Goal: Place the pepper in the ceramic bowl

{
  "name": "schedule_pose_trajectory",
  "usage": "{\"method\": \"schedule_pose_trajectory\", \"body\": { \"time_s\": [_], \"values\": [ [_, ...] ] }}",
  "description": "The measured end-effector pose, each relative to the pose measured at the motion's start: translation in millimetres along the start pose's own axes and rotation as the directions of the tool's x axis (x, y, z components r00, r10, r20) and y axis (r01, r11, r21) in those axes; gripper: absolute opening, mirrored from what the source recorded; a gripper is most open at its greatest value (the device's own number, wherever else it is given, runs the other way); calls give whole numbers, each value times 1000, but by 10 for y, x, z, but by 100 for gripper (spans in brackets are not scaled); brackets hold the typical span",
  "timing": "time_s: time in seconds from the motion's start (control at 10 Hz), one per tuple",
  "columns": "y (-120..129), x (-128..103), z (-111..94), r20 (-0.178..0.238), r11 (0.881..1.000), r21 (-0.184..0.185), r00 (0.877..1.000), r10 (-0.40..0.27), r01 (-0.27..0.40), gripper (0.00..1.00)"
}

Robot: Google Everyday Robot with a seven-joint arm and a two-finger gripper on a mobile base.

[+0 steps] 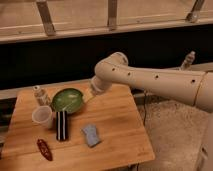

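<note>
Camera view, single entry.
- Pepper point(44, 149): lies on the bench point(117, 127), well apart from the ceramic bowl point(67, 100), on its near side; not grasped.
- Gripper point(89, 97): just beside the bowl, on the side away from the pepper; how wide it stands cannot be told.
- Remaining, by judgement: reach, grasp, carry, release.

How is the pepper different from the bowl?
The pepper is dark red; the bowl is green. The pepper is long and thin; the bowl is round and wide. The pepper is much smaller than the bowl. Both sit on the wooden table, apart. The gripper is beside the bowl's right rim, far from the pepper.
</note>
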Motion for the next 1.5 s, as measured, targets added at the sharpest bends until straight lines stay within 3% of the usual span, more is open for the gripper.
{"method": "schedule_pose_trajectory", "body": {
  "time_s": [0.9, 1.1, 1.3, 1.5],
  "values": [
    [-13, -7, -11, -3, 1000, -3, 1000, 1, -1, 62],
    [10, -116, -9, -28, 999, -26, 999, -43, 42, 62],
    [302, -278, 227, -89, 990, -73, 988, -126, 120, 62],
    [751, -405, 477, -146, 970, -111, 962, -232, 217, 62]
  ]
}}
